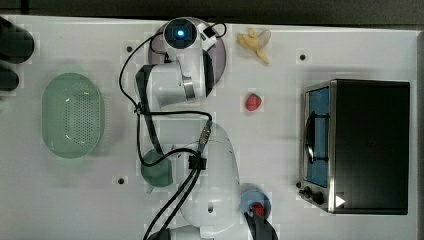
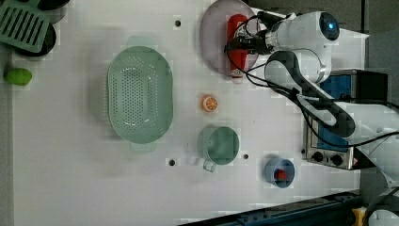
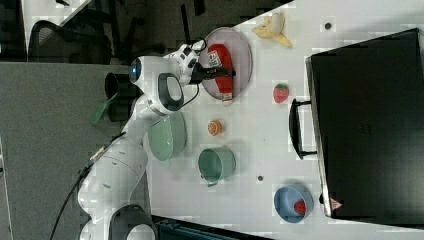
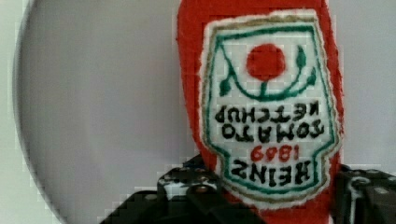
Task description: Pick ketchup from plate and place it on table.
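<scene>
Near the counter's (image 2: 94, 188) far edge, the arm hides most of the plate (image 1: 223, 55) in the top view. Ketchup (image 2: 236, 47): red cloth bottle, white Heinz label, lying flat on the plate, its cap end overhanging the rim. Fingers (image 4: 187, 186) flank its sides; grip uncertain. Blue bowl (image 2: 270, 176) holds a strawberry (image 2: 281, 174).

1. The ketchup (image 4: 266, 116) looks like soft cloth: fuzzy red pile, with a stitched white label in green and black thread.
2. The plate (image 4: 102, 107) is smooth and matt, greyish-mauve.
3. The gripper (image 4: 275, 196) has matt black fingers (image 4: 191, 186) that look like hard plastic.
4. The table (image 1: 280, 150) is a smooth, flat white.
5. The colander (image 2: 139, 94) looks like pale green plastic, perforated with fine holes.
6. The toaster oven (image 1: 357, 145) has a brushed metal front and a matt black casing.
7. The arm (image 1: 210, 175) wears a glossy white shell.
</scene>
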`<state>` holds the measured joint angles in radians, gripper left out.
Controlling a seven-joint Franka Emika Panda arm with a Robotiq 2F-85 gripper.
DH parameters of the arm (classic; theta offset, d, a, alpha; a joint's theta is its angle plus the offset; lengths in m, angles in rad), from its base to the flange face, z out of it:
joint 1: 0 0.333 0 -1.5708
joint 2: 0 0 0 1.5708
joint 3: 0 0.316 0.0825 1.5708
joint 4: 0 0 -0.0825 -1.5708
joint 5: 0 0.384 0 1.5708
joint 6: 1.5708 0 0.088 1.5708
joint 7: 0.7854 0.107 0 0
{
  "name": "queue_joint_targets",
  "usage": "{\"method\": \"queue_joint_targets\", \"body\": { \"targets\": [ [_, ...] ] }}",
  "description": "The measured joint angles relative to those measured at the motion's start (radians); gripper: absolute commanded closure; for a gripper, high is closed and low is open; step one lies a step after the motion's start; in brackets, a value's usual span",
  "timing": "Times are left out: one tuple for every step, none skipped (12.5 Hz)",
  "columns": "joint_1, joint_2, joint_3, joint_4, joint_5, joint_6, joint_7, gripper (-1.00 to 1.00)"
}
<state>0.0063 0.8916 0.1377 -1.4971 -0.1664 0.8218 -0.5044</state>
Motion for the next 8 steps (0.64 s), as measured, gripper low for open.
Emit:
{"method": "queue_joint_targets", "body": {
  "targets": [
    [0.003, -0.001, -0.006, -0.001, 0.005, -0.001, 0.0, -0.19],
    [0.004, -0.003, -0.009, -0.002, 0.008, -0.002, 0.0, -0.19],
    [0.0, -0.01, -0.009, -0.001, 0.005, -0.006, 0.0, -0.19],
    [-0.002, -0.021, -0.01, 0.0, 0.003, -0.012, 0.0, -0.19],
    [-0.001, -0.042, -0.015, 0.0, 0.002, -0.043, 0.0, -0.19],
    [-0.004, -0.069, -0.015, 0.003, 0.002, -0.104, 0.0, -0.19],
    [-0.009, -0.102, -0.012, 0.005, 0.005, -0.159, 0.0, -0.19],
    [-0.012, -0.136, -0.012, 0.012, 0.002, -0.204, 0.0, -0.19]
  ]
}}
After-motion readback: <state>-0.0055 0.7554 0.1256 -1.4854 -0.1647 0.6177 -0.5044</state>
